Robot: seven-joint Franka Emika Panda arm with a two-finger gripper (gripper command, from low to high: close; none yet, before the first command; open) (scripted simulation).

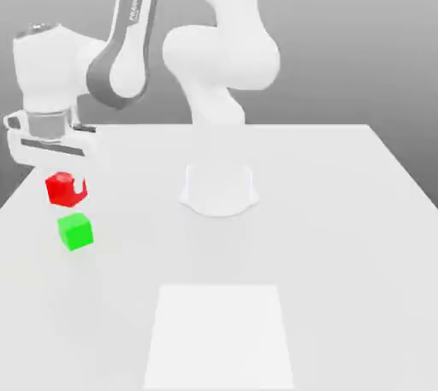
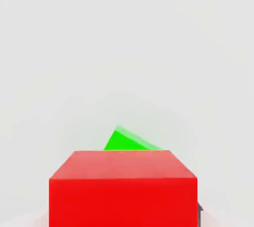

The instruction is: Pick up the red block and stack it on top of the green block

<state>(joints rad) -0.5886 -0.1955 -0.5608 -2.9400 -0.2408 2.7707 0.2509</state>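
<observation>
"Honestly, what worries you first?"

"The green block point(image 1: 75, 232), the nearer of the two in the exterior view. It sits askew to the red one, so if I set down without matching the turn, I'd expect corners to overhang. And if I come in too low, I could shove it along the bench point(image 1: 342, 252) instead of landing on it."

"And the red block point(image 1: 62, 196)?"

"It's in the claw point(image 1: 66, 186), closed up snug on its sides, just above and behind the green one as the exterior view has it. In the hand view it hides most of the green block — so I could misjudge the centring and let go half off the top. Opening unevenly could tip it too."

"How much room have I got?"

"Nearest, there's the pale square point(image 1: 219, 338), well apart from both blocks. Bare bench lies around the green block, and plenty more towards the exterior view's right. The bench's edge on the exterior view's left is the closer one, so I'd not swing wide that way. Farther back, the arm's base point(image 1: 219, 191) stands well apart from the blocks — then comes the far edge, which shouldn't bother this move."
</observation>
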